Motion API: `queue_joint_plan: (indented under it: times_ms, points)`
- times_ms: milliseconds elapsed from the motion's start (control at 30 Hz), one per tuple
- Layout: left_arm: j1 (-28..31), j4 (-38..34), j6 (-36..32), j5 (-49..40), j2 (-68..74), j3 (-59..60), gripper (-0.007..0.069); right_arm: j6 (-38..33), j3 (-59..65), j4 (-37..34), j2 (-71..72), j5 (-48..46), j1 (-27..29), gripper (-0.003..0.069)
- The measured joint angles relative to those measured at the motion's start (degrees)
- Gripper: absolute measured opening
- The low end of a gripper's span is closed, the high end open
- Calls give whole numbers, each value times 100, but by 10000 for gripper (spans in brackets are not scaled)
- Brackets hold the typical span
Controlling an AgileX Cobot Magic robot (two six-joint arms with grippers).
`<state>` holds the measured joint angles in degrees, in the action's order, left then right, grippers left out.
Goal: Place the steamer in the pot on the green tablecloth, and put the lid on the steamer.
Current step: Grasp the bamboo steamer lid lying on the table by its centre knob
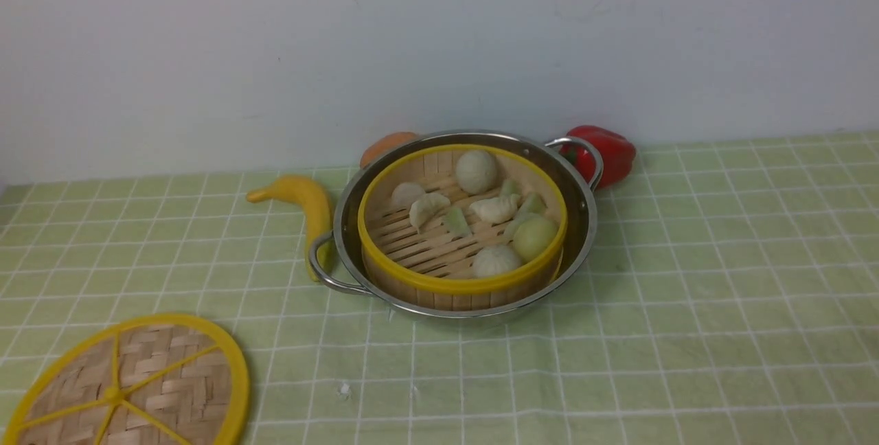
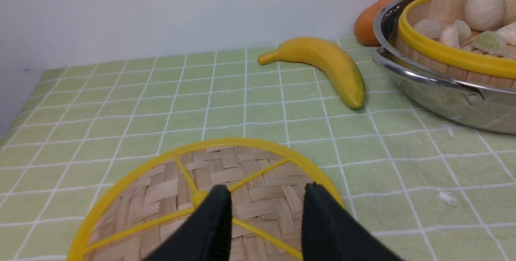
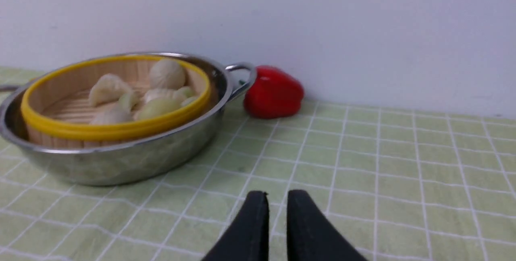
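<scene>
Left claw (image 2: 266,190) seen half open over lid (image 2: 161,188), nothing gripped. Right claw (image 3: 277,194) parted by slim gap, empty, over cloth (image 3: 403,152). Steamer (image 1: 461,286) sat inside pot (image 1: 584,225), uncovered. Claws caught by wrist cams only. Lid cropped by frame edge up front. Orange thing (image 1: 384,146) half hidden behind pot, can't be made out.

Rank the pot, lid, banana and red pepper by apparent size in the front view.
1. pot
2. lid, though it lies nearest the camera and the frame cuts it off, so its true rank is unsure
3. banana
4. red pepper, partly hidden behind the pot's handle
</scene>
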<state>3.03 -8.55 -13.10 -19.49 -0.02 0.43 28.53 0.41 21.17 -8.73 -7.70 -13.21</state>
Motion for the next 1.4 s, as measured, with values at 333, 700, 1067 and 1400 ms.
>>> queue_joint_plan:
  times_ms: [333,700,1067,1400]
  points:
    - [0,0,0,0,0,0,244,258,0,-114,842,-1140,483,134]
    - [0,0,0,0,0,0,244,186,0,-114,842,-1202,494,171]
    - [0,0,0,0,0,0,244,-34,0,-146,842,-1202,823,202]
    - [0,0,0,0,0,0,244,-147,0,-236,842,-1196,823,226]
